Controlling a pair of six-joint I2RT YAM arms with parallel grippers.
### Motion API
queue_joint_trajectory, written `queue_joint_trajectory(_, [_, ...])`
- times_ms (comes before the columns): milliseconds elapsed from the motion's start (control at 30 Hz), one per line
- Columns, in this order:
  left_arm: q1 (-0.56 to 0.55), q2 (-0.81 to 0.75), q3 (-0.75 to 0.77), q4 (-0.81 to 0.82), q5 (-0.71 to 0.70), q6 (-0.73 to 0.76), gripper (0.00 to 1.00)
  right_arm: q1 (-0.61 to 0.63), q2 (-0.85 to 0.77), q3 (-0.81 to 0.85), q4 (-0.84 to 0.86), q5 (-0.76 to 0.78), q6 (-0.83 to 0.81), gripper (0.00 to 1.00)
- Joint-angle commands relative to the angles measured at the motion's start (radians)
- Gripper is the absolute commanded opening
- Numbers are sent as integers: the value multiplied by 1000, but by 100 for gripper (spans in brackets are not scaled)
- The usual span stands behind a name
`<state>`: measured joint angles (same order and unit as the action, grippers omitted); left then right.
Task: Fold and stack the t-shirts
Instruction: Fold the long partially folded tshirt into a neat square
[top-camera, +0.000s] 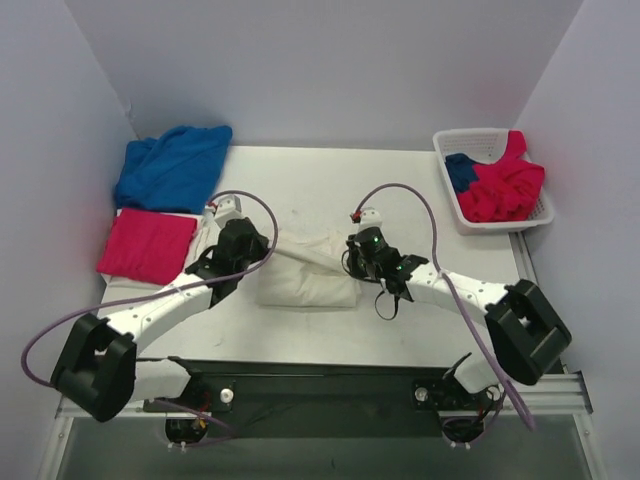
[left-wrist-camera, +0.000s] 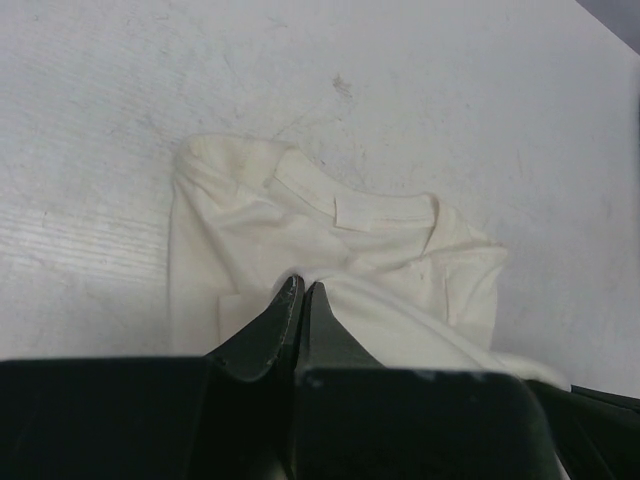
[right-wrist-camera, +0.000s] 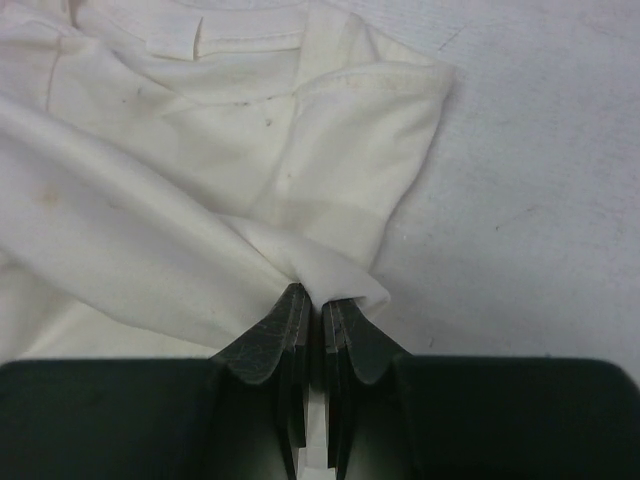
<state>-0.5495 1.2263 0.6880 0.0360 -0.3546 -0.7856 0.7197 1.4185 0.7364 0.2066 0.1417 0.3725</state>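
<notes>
The shirt (top-camera: 305, 285) lies at table (top-camera: 300, 180) centre, basket (top-camera: 478, 134) rear-right.

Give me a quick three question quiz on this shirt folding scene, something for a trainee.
1. True or false: the white basket holds crimson-pink cloth.
2. What do the left gripper and right gripper both pinch? A: cream t-shirt. B: grey towel. C: black sock.
3. What lies folded at the left edge of the table, nearer the arms than the loose blue t-shirt?
Key: 1 true; 2 A; 3 the pink t-shirt.
</notes>
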Motion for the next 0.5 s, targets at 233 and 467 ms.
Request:
queue_joint_trajectory(233, [43, 188, 133, 151, -127, 43, 0, -103, 243, 244, 113, -131, -72, 0])
queue_joint_trajectory(467, [117, 321, 191, 212, 31, 103, 0, -126, 313, 356, 37, -102, -83, 0])
